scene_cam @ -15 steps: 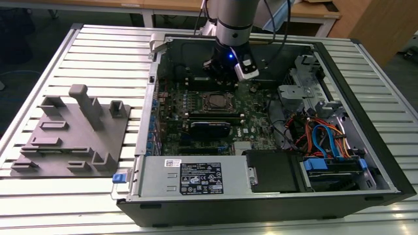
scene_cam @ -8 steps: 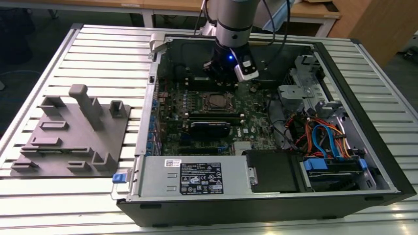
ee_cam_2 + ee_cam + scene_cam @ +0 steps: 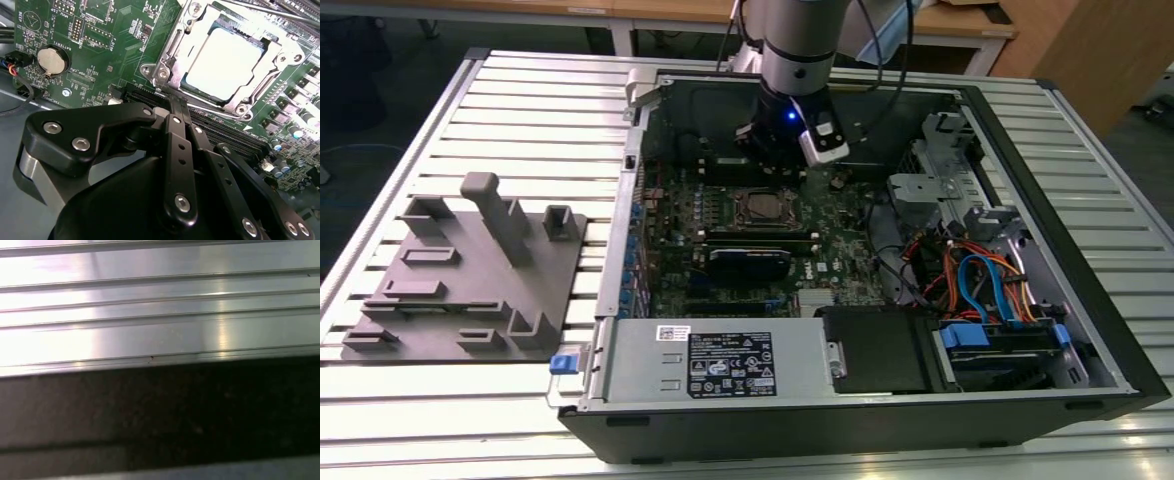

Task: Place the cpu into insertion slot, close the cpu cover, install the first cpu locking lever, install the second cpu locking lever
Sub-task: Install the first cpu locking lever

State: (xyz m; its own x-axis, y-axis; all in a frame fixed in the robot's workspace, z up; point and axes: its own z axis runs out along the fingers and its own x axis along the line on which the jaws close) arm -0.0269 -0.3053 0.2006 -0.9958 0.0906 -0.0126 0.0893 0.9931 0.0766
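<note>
Step in hand: we judge the cpu (image 3: 225, 62) already seated in the insertion slot (image 3: 759, 207), with the cpu cover (image 3: 176, 46) down around it; lever work looks current
End effector (image 3: 172, 100): fingers together, empty, tips just beside the socket's corner
Next move calls for: fine placement at the socket's edge
Around: green motherboard (image 3: 100, 50), coin battery (image 3: 52, 61), memory slots (image 3: 220, 132) close by, crowding the approach
Outside: grey fixture (image 3: 467, 270) on the table (image 3: 400, 400)
</note>
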